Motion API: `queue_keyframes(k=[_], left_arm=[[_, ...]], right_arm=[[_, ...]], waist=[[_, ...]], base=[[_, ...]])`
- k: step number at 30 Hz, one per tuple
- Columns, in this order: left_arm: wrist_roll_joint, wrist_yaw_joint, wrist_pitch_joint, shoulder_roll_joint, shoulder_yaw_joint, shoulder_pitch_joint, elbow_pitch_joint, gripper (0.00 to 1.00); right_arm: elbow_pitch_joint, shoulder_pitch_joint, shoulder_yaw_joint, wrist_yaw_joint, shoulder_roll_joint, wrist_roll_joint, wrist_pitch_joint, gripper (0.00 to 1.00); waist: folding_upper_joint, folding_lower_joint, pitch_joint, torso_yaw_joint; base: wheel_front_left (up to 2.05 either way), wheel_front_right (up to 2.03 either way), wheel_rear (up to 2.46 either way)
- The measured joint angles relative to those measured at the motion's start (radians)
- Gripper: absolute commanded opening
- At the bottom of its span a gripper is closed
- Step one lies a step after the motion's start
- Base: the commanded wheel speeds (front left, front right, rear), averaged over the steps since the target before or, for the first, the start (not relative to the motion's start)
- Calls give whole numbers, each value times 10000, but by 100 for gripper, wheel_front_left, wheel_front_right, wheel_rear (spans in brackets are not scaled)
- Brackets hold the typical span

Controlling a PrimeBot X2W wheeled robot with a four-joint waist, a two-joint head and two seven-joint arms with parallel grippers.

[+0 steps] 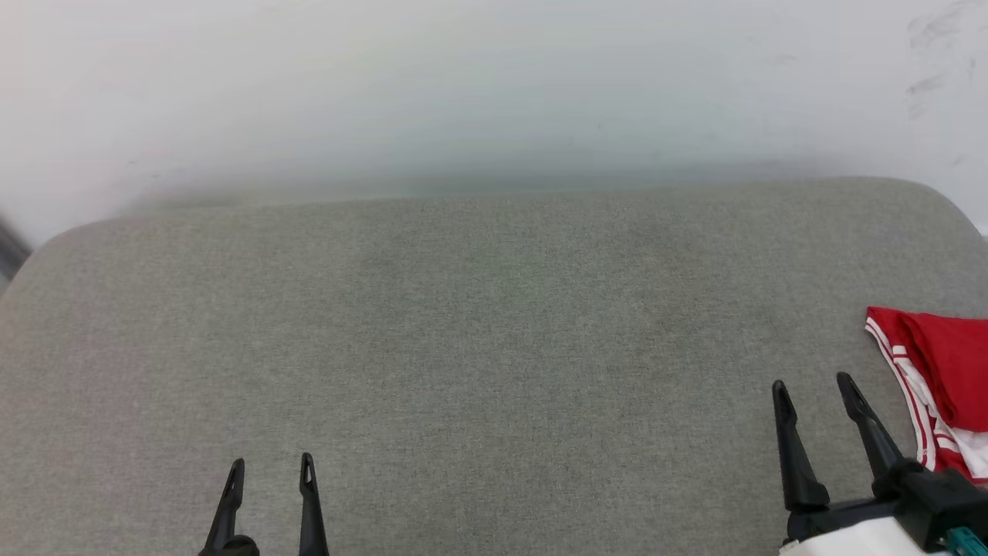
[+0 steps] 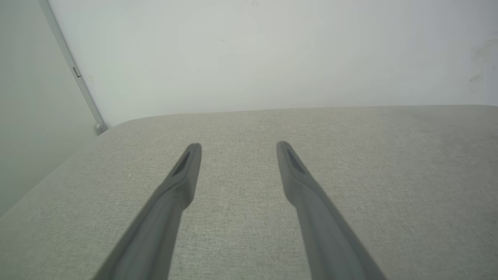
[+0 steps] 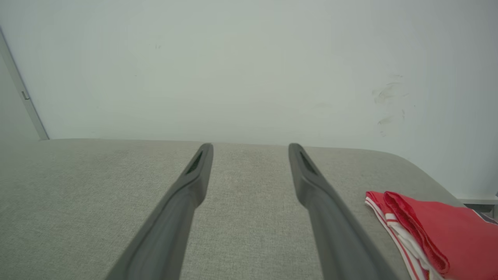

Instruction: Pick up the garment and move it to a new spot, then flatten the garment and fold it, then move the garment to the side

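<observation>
No legible text, brand or number anywhere — garment (image 1: pixel 951 357) shows plain red cloth, striped trim only.

Desk (image 1: pixel 494 347): grey woven fabric top, rounded far corners, surface flat ahead of both sets of jaws. One item on it: folded garment (image 1: pixel 945 363), red with red-white striped trim and white underlayer, just right of the right jaws.

Desk top: grey woven cloth, matt, coarse. Shirt (image 1: pixel 949 363): smooth red cloth w/ white trim. Fingers (image 3: pixel 192 186): matt dark plastic.
</observation>
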Motion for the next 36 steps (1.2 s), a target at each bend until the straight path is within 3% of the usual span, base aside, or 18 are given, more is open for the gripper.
queue_keyframes(k=[15,16,21,36], left_arm=[[-59,-328,0,-59,267,165,84,100],[-61,-328,4,-58,261,164,176,0],[-186,-328,44,-71,188,167,581,0],[-3219,-775,535,27,244,-306,1057,0]], right_arm=[[-318,794,-10,2,23,617,0,100],[-230,796,0,2,23,619,2,0],[194,806,27,2,23,752,61,0],[589,518,75,0,-63,3626,543,0]], waist=[[0,0,-254,65],[0,1,-255,66],[0,1,-253,66],[0,2,-222,60]], base=[[0,0,0],[0,0,0],[0,0,0],[0,0,0]])
